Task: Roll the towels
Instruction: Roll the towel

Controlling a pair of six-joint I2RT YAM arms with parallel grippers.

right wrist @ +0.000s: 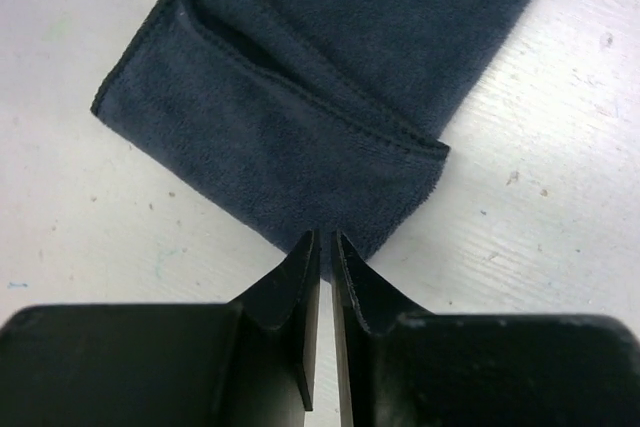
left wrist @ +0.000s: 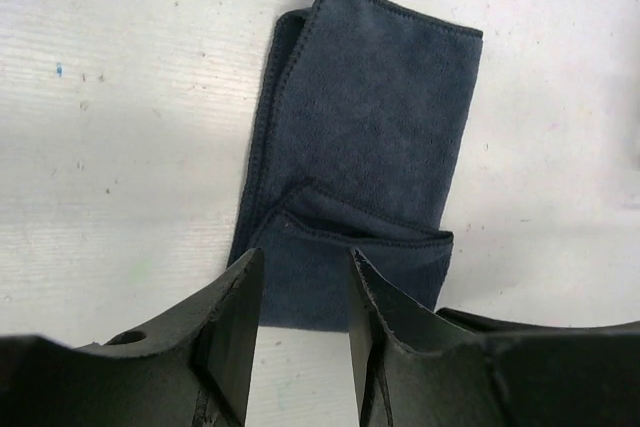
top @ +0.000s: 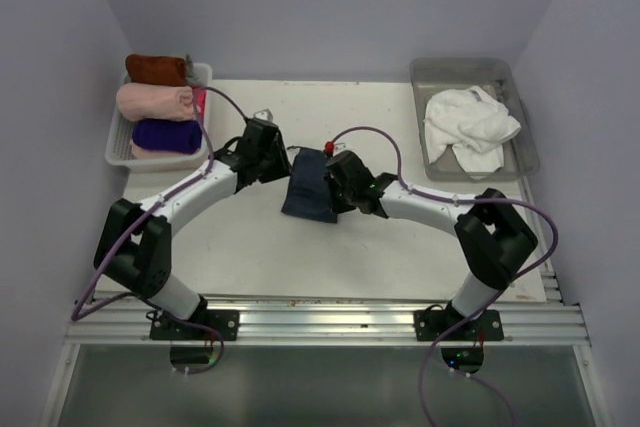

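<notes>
A dark slate-blue towel lies folded into a long strip at the table's middle, between both arms. My left gripper is at its left side; in the left wrist view the towel has a folded flap near my left gripper, which is open over the near edge. My right gripper is closed to a thin slit on the near edge of the towel. A white towel lies crumpled in the right bin. A rolled rust-brown towel lies in the left tray.
The left tray also holds a pale pink roll and a deep purple roll. The grey bin stands at the back right. The small red thing by the blue towel is part of my right gripper's cable.
</notes>
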